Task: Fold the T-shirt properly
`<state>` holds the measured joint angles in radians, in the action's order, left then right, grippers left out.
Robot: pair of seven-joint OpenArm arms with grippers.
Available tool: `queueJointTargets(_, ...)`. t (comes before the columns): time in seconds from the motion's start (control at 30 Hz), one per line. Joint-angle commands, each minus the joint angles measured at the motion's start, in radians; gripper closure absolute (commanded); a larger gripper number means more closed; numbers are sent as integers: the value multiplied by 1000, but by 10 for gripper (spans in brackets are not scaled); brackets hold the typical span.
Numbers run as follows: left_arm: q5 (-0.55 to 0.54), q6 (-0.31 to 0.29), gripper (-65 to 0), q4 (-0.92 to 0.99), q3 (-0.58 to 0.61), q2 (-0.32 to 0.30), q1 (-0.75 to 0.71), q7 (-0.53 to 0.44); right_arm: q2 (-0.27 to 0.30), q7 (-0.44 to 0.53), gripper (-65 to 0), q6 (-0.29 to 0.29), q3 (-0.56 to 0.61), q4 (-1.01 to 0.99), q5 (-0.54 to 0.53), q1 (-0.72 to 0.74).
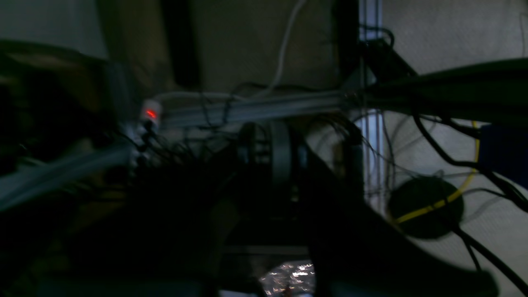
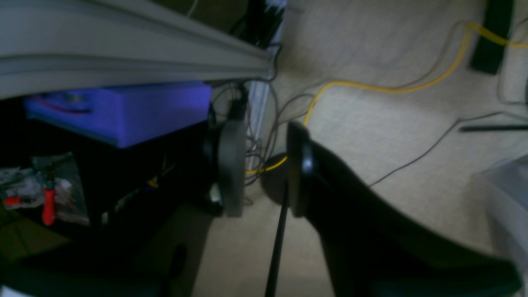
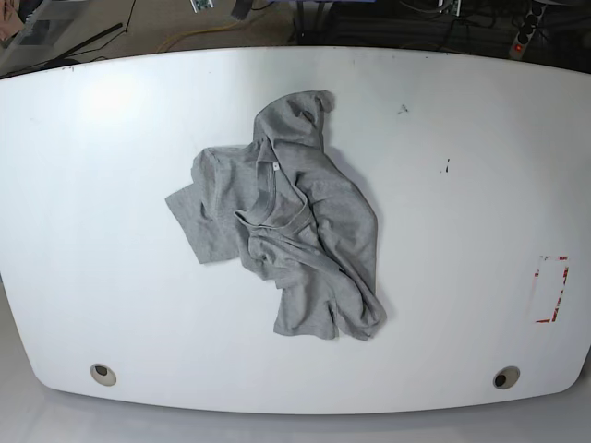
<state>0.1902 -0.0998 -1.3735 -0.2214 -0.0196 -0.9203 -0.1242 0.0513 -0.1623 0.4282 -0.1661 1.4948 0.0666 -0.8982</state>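
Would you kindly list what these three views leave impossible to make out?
- Left pincer: left wrist view, dark and blurred; its pads are barely visible.
- T-shirt: base view, crumpled; folds hide the underside and any print. Neither wrist view shows it.
- Both arms: almost wholly outside the base view.
- Bagged items: right wrist view, blurred.

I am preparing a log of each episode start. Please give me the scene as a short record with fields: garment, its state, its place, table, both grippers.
garment: grey T-shirt
state: crumpled in a heap, not folded, white neck label showing
place: near the middle of the white table, touched by neither arm
table marks: red-and-white rectangle near one edge
left gripper: shut, holds nothing, off the table, view dark
right gripper: open, empty, pointing at carpet with a yellow cable
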Motion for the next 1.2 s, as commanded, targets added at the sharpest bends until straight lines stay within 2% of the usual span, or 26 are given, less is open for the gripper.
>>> queueJointTargets(0.0,-5,5,-49,-96,-3,-4,-52,-19,14,14,-162,8,-5,86,-57,-52)
queueJointTargets(0.07,-36,5,-49,-152,-3,-4,-85,-21,28,14,-162,8,-19,135,-109,-86)
queueJointTargets(0.2,-179,5,-49,-280,-5,-15,-158,-21,61,13,-162,8,-57,240,-199,-147)
queueJointTargets(0.27,-225,5,-49,-361,-5,-44,-196,-21,63,13,-160,8,-86,307,-225,-178)
queueJointTargets(0.37,-228,5,-49,-473,-6,-55,-231,-21,60,13,-160,8,-129,402,-241,-210)
queueJointTargets(0.47,-228,7,-49,-571,-19,-30,-270,-21,60,13,-159,8,-168,467,-245,-224)
queueJointTargets(0.63,-226,5,-51,-636,-20,-4,-277,-21,61,13,-159,8,-206,479,-244,-112)
queueJointTargets(0.77,-222,5,-60,-631,-20,-32,-230,-19,63,13,-163,8,-206,478,-236,-29)
queueJointTargets(0.87,-220,5,-122,-628,-20,-27,-188,-18,63,13,-166,8,-203,479,-236,26)
queueJointTargets(0.97,-220,8,-236,-628,-23,-26,-164,-18,63,0,-166,8,-200,501,-236,72)
queueJointTargets(1.03,-220,8,-303,-628,-26,-26,-155,-18,63,-55,-176,10,-197,525,-244,96)
queueJointTargets(1.1,-220,8,-349,-628,-26,-26,-150,-18,61,-116,-220,30,-191,537,-256,143)
queueJointTargets(1.17,-222,7,-357,-628,-26,-26,-148,-18,61,-184,-295,80,-180,537,-288,196)
